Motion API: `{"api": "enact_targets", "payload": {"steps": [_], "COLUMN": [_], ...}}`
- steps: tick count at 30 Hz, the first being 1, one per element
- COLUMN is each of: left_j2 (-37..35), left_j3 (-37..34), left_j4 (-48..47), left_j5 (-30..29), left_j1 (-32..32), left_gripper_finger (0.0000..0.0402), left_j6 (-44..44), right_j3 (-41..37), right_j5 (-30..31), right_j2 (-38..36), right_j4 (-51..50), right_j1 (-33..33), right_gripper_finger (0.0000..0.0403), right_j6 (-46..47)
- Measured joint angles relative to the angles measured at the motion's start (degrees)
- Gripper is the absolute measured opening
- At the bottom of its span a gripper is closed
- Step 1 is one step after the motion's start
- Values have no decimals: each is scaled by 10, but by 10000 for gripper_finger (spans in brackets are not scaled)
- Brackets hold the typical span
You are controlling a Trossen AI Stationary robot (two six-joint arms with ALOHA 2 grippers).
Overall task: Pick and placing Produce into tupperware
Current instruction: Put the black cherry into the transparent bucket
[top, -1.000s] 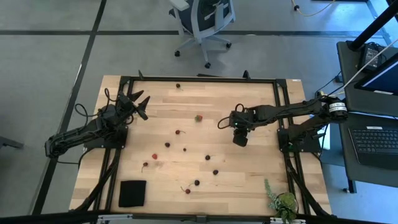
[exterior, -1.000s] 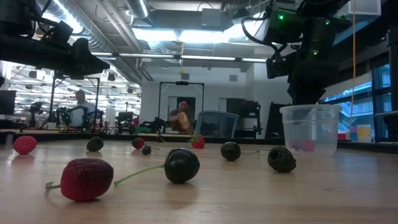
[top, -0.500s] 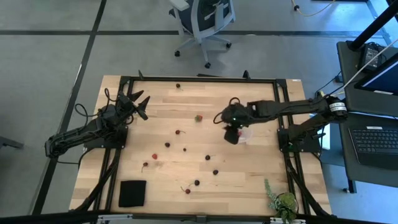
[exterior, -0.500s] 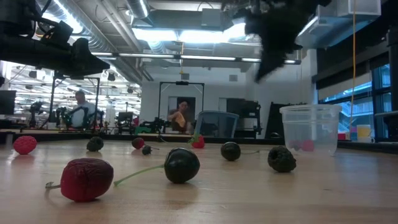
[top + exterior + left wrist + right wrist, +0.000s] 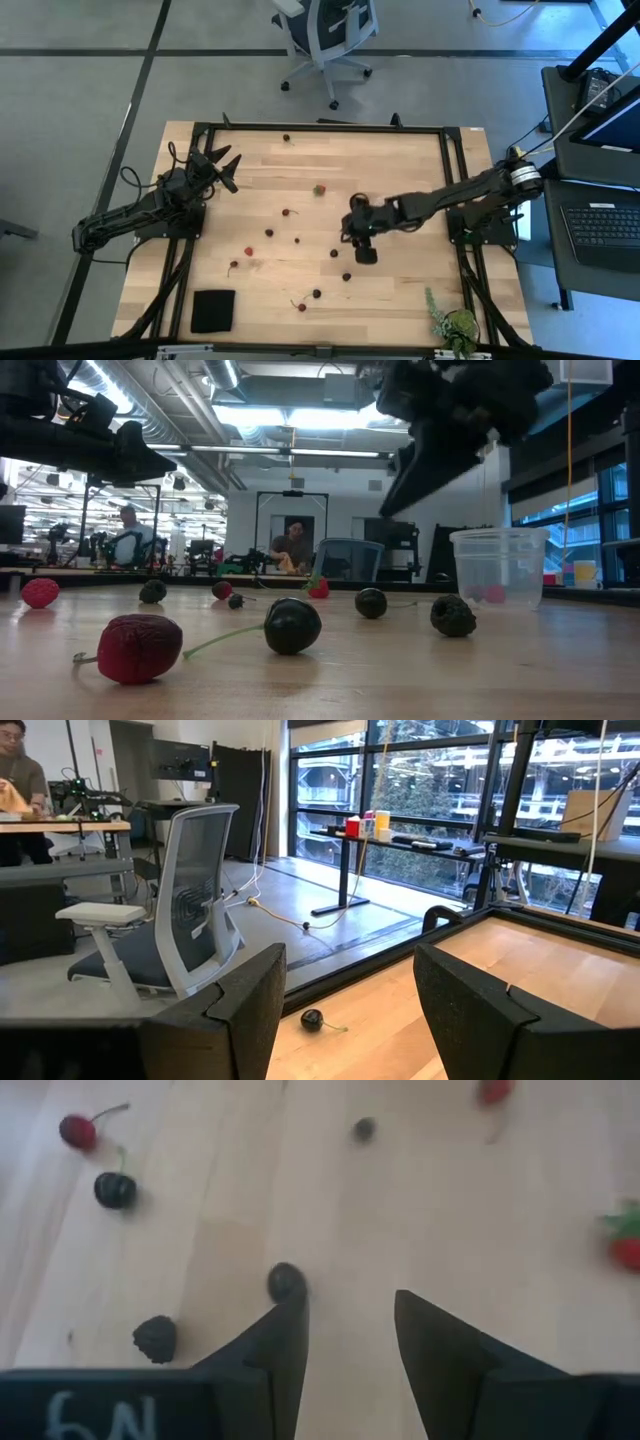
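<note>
**right claw hangs over the berries at mid-desk**

the desk (image 5: 400,160) carries scattered produce (image 5: 334,253), mostly toward its left and near edges. the tupperware (image 5: 498,568) stands near the right edge. the right gripper (image 5: 364,250) hangs open, holding nothing; the nearest dark berry (image 5: 285,1281) lies just off one fingertip, not between them. the left gripper (image 5: 222,168) waits open by the far left corner.

You see the left gripper (image 5: 345,1010) with its two dark fingers apart. Between them one dark fruit (image 5: 313,1019) with a thin stem lies on the wooden table (image 5: 530,965), near its edge. Beyond stands an office chair (image 5: 170,920).
</note>
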Motion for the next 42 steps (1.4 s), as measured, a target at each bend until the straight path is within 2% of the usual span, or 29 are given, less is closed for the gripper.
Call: {"api": "enact_targets", "payload": {"steps": [9, 18, 23, 32, 38, 42], "left_j2": [0, 0, 0, 0, 0, 0], "left_j3": [0, 0, 0, 0, 0, 0], "left_j4": [0, 0, 0, 0, 0, 0], "left_j5": [0, 0, -1, -1, -1, -2], "left_j1": [0, 0, 0, 0, 0, 0], "left_gripper_finger": [214, 214, 214, 214, 214, 214], "left_j6": [0, 0, 4, 14, 15, 15], "right_j3": [-1, -1, -1, -1, 7, 42], "right_j5": [0, 0, -1, 0, 0, 4], "right_j2": [91, 122, 130, 131, 131, 123], "right_j4": [23, 25, 21, 18, 3, -91], "right_j1": [17, 17, 17, 17, 13, 6], "right_gripper_finger": [152, 147, 115, 15, 10, 6], "right_j6": [2, 3, 2, -2, 22, 18]}}
